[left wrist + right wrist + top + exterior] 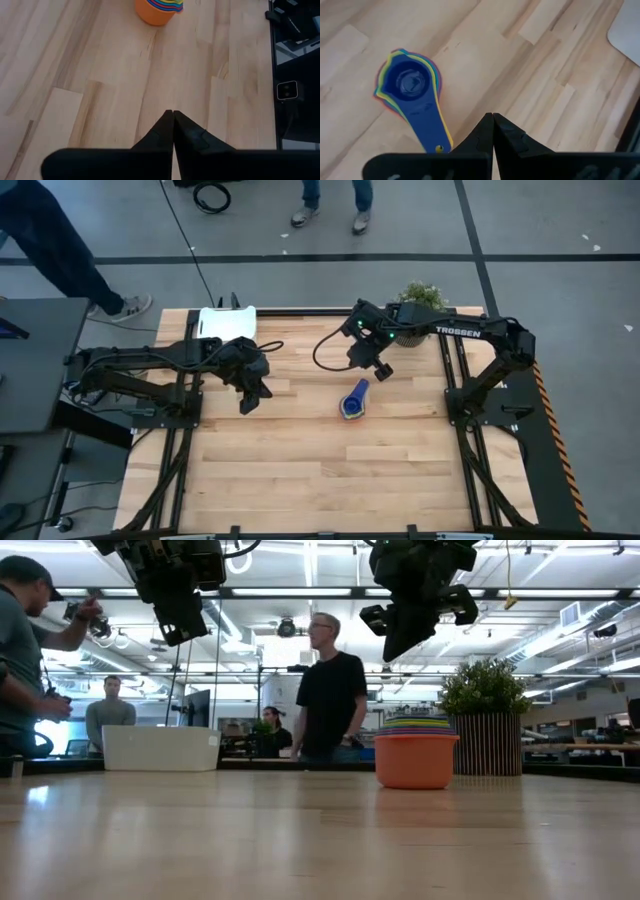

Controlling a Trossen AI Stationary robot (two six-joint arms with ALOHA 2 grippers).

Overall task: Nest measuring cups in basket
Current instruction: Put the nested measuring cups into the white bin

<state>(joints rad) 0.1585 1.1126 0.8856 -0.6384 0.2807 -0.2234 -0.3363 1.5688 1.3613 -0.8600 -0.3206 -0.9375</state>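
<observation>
The measuring cups stand nested in one stack on the wooden table, right of centre. The orange one is outermost and a dark blue one is on top; the orange cup's base rests on the table. The white basket sits at the table's far edge, to the left. My right gripper hangs shut above the table just beyond the stack. My left gripper hangs shut left of the stack, in front of the basket. Neither holds anything.
A potted plant stands at the far right corner, behind my right arm. A black cable loops over the table near the right arm. People stand beyond the far edge. Bare wood fills the table's near half.
</observation>
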